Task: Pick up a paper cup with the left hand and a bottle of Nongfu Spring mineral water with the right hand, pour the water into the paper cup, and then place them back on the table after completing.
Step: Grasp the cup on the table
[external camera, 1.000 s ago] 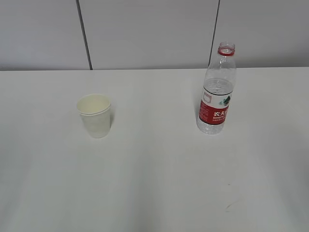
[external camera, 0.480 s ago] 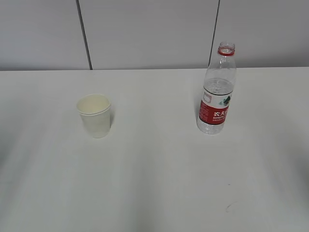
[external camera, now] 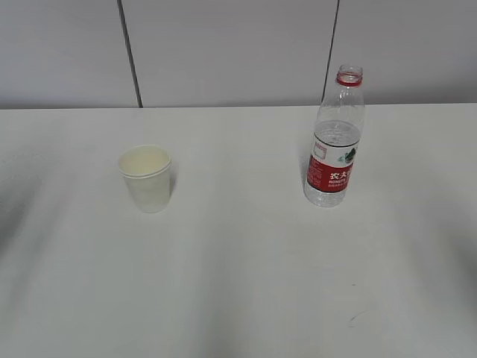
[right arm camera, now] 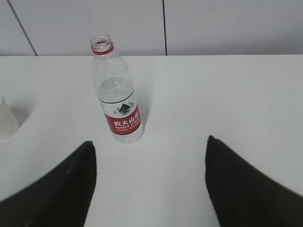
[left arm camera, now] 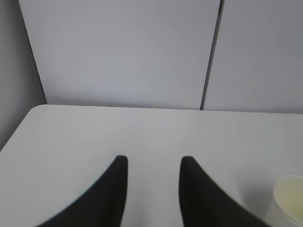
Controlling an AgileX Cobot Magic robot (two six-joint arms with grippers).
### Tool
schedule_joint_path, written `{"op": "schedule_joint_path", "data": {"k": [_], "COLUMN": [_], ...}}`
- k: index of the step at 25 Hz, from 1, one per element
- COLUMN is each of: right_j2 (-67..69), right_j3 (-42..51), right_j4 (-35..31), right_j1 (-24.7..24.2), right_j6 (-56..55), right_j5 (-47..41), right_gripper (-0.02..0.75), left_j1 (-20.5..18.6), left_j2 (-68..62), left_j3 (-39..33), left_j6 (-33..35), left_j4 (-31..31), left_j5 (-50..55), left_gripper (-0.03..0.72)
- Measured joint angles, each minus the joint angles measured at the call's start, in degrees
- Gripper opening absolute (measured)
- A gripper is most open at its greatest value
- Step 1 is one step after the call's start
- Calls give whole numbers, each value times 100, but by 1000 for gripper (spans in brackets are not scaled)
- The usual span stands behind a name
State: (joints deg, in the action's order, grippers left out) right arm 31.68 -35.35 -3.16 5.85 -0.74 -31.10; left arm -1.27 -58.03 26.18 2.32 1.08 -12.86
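Observation:
A white paper cup (external camera: 146, 177) stands upright on the left of the white table (external camera: 238, 268). An uncapped Nongfu Spring bottle (external camera: 335, 142) with a red label, part full of clear water, stands on the right. Neither arm shows in the exterior view. In the left wrist view my left gripper (left arm camera: 152, 163) is open and empty above the table, with the cup's rim (left arm camera: 289, 196) at the lower right. In the right wrist view my right gripper (right arm camera: 149, 144) is wide open and empty; the bottle (right arm camera: 118, 97) stands ahead of it, a little left, and the cup's edge (right arm camera: 7, 120) is far left.
A grey panelled wall (external camera: 238, 52) runs behind the table's back edge. A small dark scuff mark (external camera: 352, 319) lies on the table near the front right. The table's rounded left back corner (left arm camera: 38, 111) shows in the left wrist view.
The cup and bottle have not moved. Faint shadows at the left and right edges of the table have spread a little.

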Motion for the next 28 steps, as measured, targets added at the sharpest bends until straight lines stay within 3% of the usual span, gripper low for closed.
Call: {"op": "schedule_joint_path", "data": {"k": [5, 10, 21, 28], "right_j2": [0, 0, 0, 0], "right_j3": [0, 0, 0, 0], "right_j4": [0, 0, 0, 0], "right_j1": [0, 0, 0, 0], "right_j6": [0, 0, 0, 0], "right_j5": [25, 46, 59, 84], "right_gripper": [531, 531, 531, 531], "left_j1": [0, 0, 0, 0], "left_j2": [-976, -1616, -1792, -2364], "left_j3": [-307, -574, -785, -785], "left_j6": [-88, -565, -732, -1458], "left_j4": [-1232, -1682, -1890, -3097], "left_j5": [-1463, -2533, -2734, -3133], "left_gripper": [239, 237, 237, 240]}}
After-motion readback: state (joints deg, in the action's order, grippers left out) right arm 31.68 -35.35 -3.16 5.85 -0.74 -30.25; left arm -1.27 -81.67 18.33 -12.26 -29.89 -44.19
